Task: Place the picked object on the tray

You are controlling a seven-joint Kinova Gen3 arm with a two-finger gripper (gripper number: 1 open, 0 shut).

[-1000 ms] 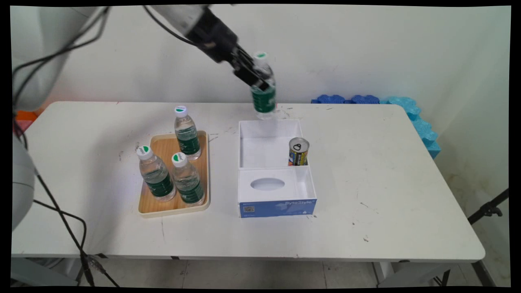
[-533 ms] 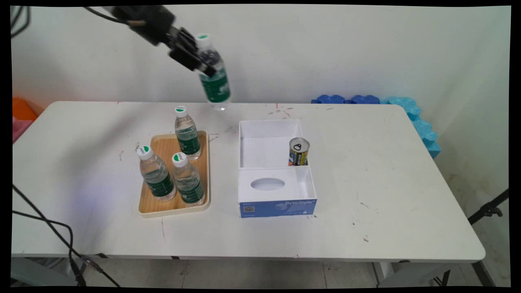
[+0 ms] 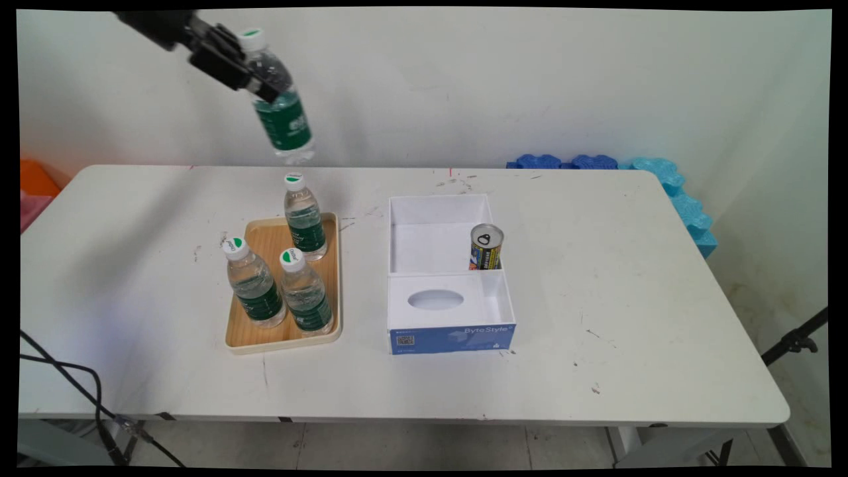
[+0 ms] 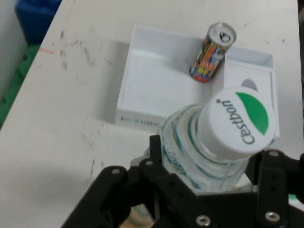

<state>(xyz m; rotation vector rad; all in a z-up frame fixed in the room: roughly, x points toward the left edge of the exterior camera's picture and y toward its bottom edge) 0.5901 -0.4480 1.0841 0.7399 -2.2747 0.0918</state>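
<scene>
My gripper point(image 3: 255, 74) is shut on a clear water bottle point(image 3: 278, 106) with a green label and a white cap, holding it tilted high above the table's back edge. It hangs just above and behind the wooden tray point(image 3: 258, 338), where three more bottles point(image 3: 305, 218) stand upright. In the hand view the held bottle point(image 4: 218, 137) fills the foreground between the fingers point(image 4: 156, 161), cap toward the camera. Beyond it lies the white box point(image 4: 142, 90) with a can point(image 4: 211, 52) standing inside.
A white open box point(image 3: 440, 222) with a blue front sits mid-table, a colourful can point(image 3: 486, 246) in its back compartment. Blue foam pieces point(image 3: 662, 179) line the back right corner. An orange item point(image 3: 36, 182) sits at the far left. Black cables point(image 3: 66, 377) hang at the lower left.
The gripper has carried the bottle leftward and upward, from above the white box's back edge to above the tray's far end. The other bottles, box and can have stayed put.
</scene>
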